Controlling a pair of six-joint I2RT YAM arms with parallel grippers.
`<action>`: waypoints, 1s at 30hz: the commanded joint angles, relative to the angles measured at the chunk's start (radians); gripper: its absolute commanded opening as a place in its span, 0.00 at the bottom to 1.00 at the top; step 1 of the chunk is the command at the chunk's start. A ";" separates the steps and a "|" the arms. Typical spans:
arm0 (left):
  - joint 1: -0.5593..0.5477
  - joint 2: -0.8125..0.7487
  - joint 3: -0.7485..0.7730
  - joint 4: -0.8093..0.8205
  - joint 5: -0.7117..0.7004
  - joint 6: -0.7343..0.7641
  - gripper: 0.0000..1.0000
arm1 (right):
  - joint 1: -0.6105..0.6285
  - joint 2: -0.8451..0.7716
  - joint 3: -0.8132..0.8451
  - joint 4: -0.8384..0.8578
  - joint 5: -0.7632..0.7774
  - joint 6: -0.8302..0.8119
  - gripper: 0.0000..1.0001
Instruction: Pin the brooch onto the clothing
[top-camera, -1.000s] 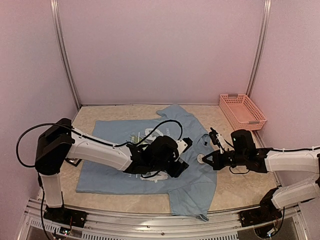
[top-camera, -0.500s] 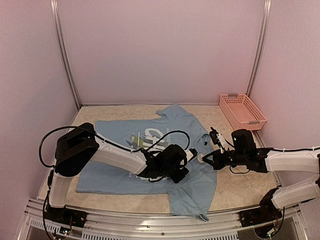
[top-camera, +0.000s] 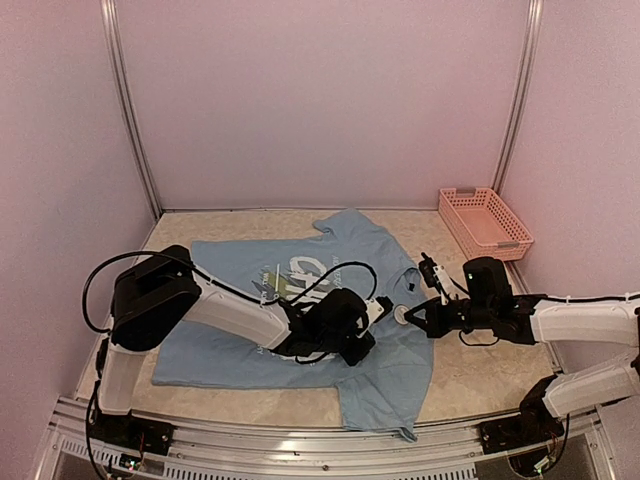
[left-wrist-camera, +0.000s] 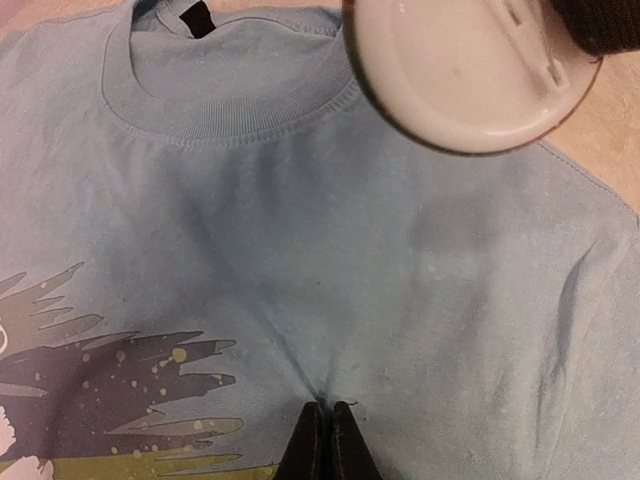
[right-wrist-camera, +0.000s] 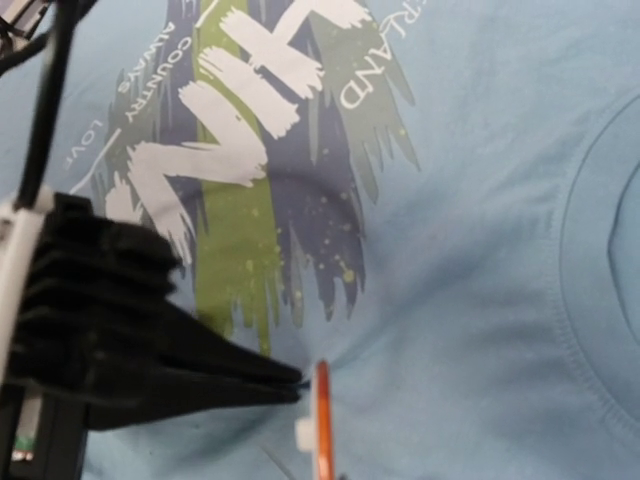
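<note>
The clothing, a light blue T-shirt with white lettering and grey-green streaks, lies flat on the table. My left gripper is shut just below the collar, pinching a small fold of the clothing. The fabric puckers up into its black fingertips. My right gripper is shut on the brooch, a round white disc with an orange rim. The brooch hangs just above the cloth beside that pinch. In the right wrist view the brooch shows edge-on, almost touching the left fingertips over the clothing.
A pink slatted basket stands at the back right beside the shirt. Metal frame posts and pink walls close in the table. A black cable runs over the left wrist. The shirt's near sleeve reaches the front rail.
My left gripper moved down and its jaws closed onto a fold of the shirt. My right gripper with the brooch has stayed still.
</note>
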 joint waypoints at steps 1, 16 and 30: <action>-0.001 -0.007 -0.097 0.110 0.071 0.004 0.02 | -0.028 0.001 0.036 -0.002 0.012 -0.036 0.00; 0.030 -0.129 -0.210 0.283 0.352 0.027 0.00 | -0.038 0.059 -0.045 0.331 -0.147 -0.232 0.00; 0.060 -0.178 -0.281 0.387 0.441 0.106 0.00 | 0.103 0.283 -0.273 0.910 0.095 -0.516 0.00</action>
